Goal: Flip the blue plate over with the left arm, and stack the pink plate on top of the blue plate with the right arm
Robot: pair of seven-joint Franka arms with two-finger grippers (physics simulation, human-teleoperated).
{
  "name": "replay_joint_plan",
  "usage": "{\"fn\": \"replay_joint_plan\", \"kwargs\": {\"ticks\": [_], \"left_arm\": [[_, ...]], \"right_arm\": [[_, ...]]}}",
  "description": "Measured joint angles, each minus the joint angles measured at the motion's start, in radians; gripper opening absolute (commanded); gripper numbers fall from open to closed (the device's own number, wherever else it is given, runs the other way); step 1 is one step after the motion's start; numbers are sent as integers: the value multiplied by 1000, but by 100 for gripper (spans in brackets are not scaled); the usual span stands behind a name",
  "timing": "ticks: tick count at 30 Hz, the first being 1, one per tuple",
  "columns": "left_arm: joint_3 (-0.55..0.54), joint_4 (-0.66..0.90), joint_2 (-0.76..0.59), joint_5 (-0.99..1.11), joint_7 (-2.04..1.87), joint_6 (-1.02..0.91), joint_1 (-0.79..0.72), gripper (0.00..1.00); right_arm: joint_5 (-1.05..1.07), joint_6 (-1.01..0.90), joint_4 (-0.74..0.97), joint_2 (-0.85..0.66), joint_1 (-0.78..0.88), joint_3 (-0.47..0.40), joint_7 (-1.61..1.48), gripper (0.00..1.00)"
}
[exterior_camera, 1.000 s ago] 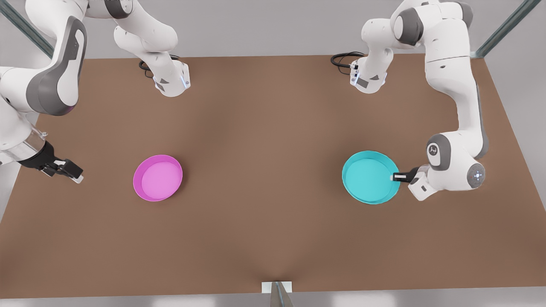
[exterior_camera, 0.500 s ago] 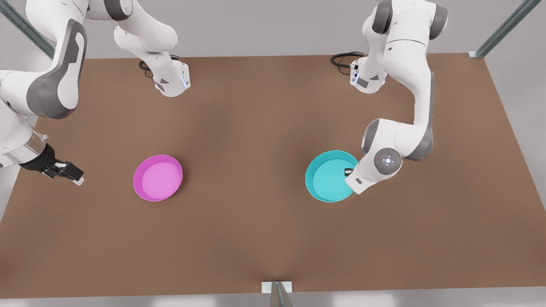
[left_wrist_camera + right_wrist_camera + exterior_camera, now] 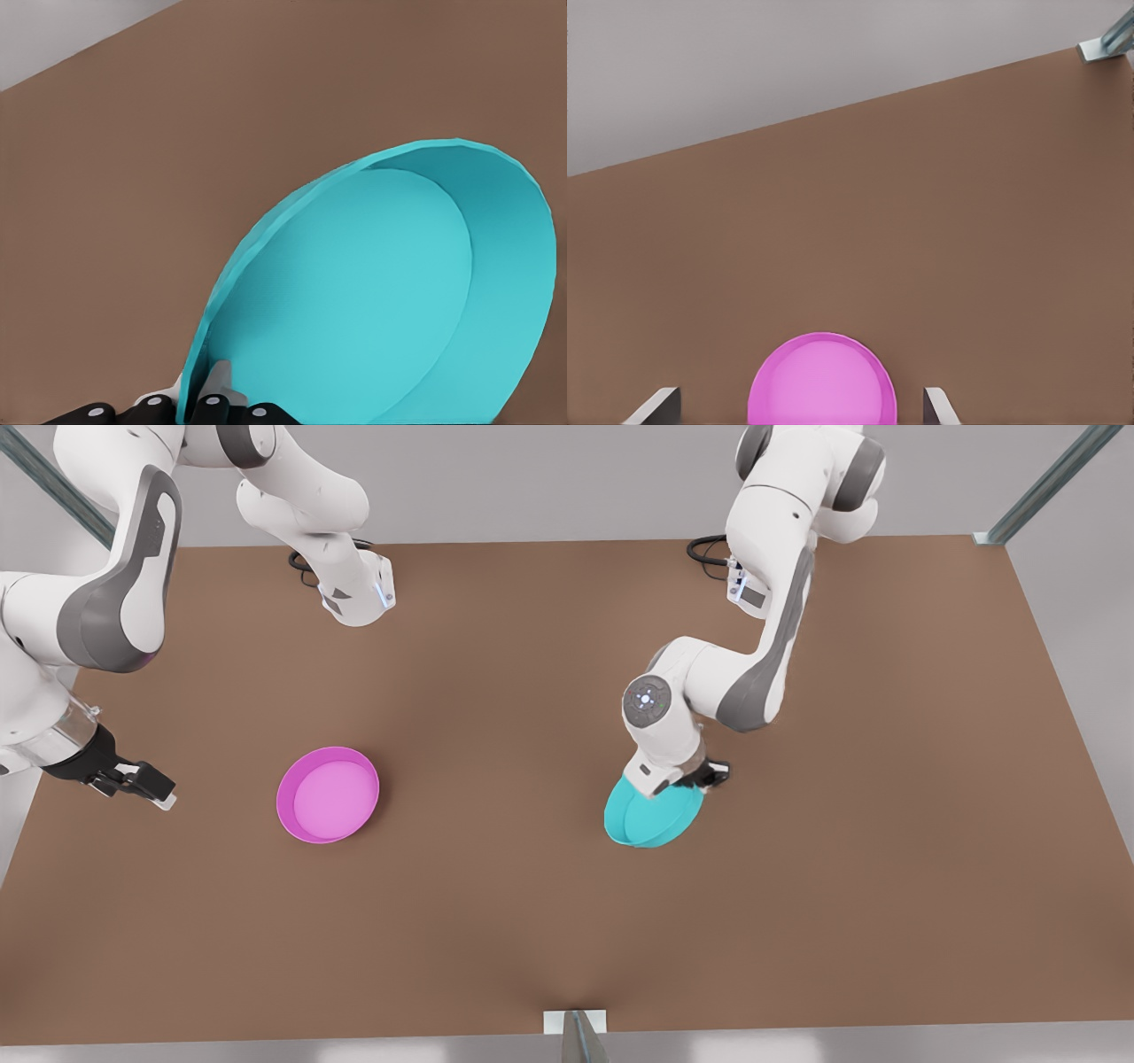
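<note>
1. At the front view's left, I am keeping the right gripper (image 3: 146, 784) waiting above the brown table (image 3: 532, 921), well apart from the pink plate (image 3: 328, 794). In its wrist view the fingers (image 3: 656, 407) are standing spread, holding nothing.
2. The pink plate is lying flat and right way up: a round, shallow magenta dish with a low upright rim and a paler inside.
3. I am judging both plates to be light, stiff and smooth, so the thin rim looks like the place to pinch.
4. Toward the front view's right, the left gripper (image 3: 704, 777) is clamping the rim of the blue plate (image 3: 651, 819), holding it tilted steeply on edge above the table.
5. The blue plate is a plain turquoise dish, matching the pink one in shape.
</note>
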Motion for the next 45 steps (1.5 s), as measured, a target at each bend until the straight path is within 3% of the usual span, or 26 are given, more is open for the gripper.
{"fn": "replay_joint_plan", "kwargs": {"ticks": [13,23,40,41,42,45], "left_arm": [[0,29,98,417,-161,-9,-168,21],[0,107,216,661,-176,-151,-278,21],[0,221,449,869,-317,-338,-349,22],[0,224,453,871,-316,-343,-354,32],[0,224,456,870,-315,-347,-357,99],[0,237,471,861,-317,-362,-366,100]], "right_arm": [[-1,28,-2,0,3,0,0,100],[-1,28,-2,1,2,0,0,100],[-1,28,-2,2,2,0,0,100],[-1,28,-2,2,2,0,0,100],[-1,28,-2,6,2,0,0,100],[-1,28,-2,9,3,0,0,100]]}}
